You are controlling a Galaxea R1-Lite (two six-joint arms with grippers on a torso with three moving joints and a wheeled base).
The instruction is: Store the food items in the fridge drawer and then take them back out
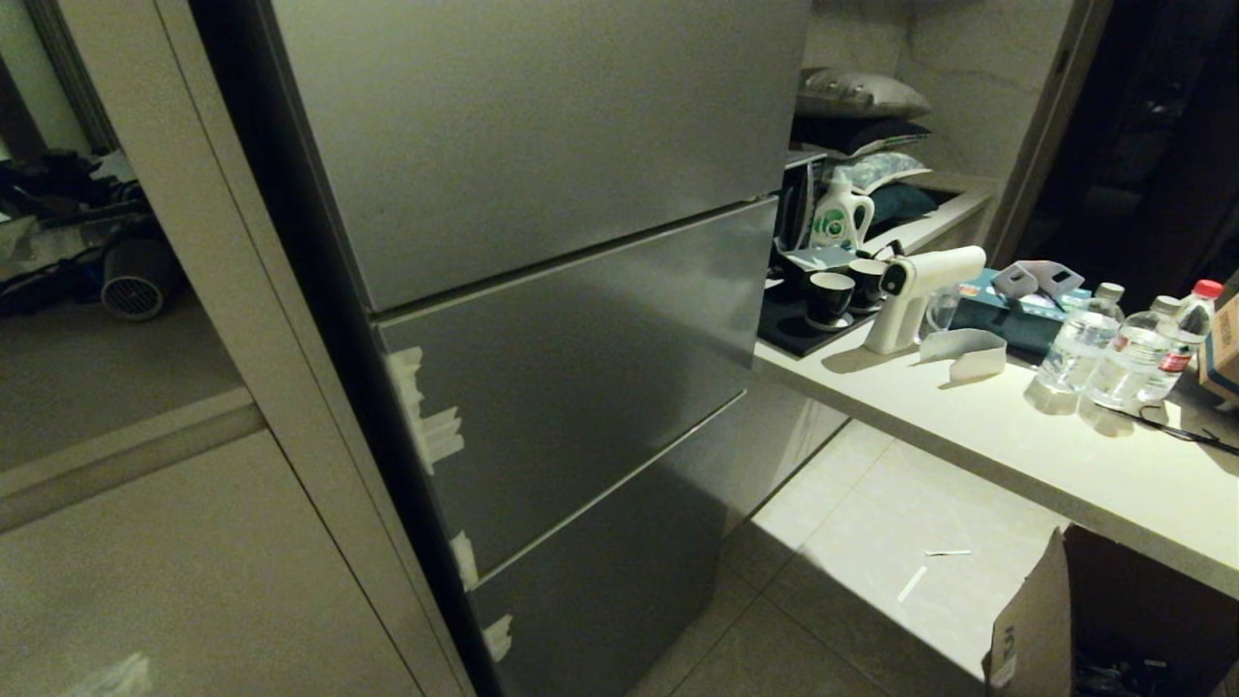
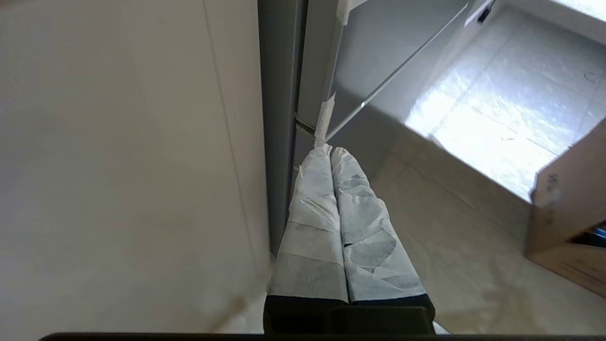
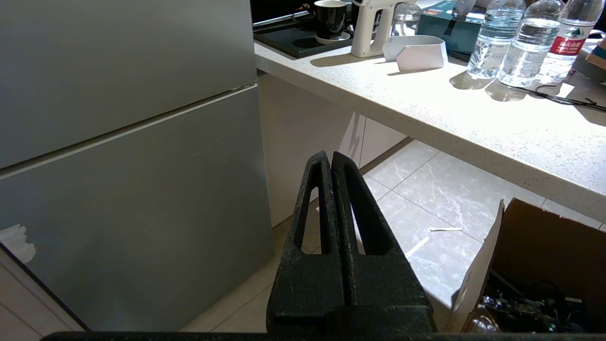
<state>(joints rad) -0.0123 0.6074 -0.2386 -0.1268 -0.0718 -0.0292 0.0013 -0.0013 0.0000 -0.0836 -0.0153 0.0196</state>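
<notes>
At far left, a pale cabinet panel (image 1: pixel 194 561), then the grey steel fridge (image 1: pixel 542 194), every front shut; middle front (image 1: pixel 581 387) and lowest front (image 1: pixel 619 571) flush, scraps of white tape (image 1: pixel 431 426) along their left edges. Fridge drawer hidden behind those closed panels; no food item visible anywhere.

Just ahead of the left claw (image 2: pixel 330 150), the fridge's left edge and a strip of tape (image 2: pixel 325 118); paper-wrapped fingers (image 2: pixel 315 213) pressed together, pinching the end of the strip.

To the right, the right claw (image 3: pixel 330 156), black fingers (image 3: pixel 315 208) closed flat against each other, empty, hanging above the tiled floor (image 3: pixel 426 189) between the fridge front and an open cardboard box (image 3: pixel 544 246). Beyond and above that claw, the pale surface (image 3: pixel 426 104) with a black cup (image 3: pixel 330 16), a white spray gun (image 3: pixel 374 28) and clear water bottles (image 3: pixel 492 42).
</notes>
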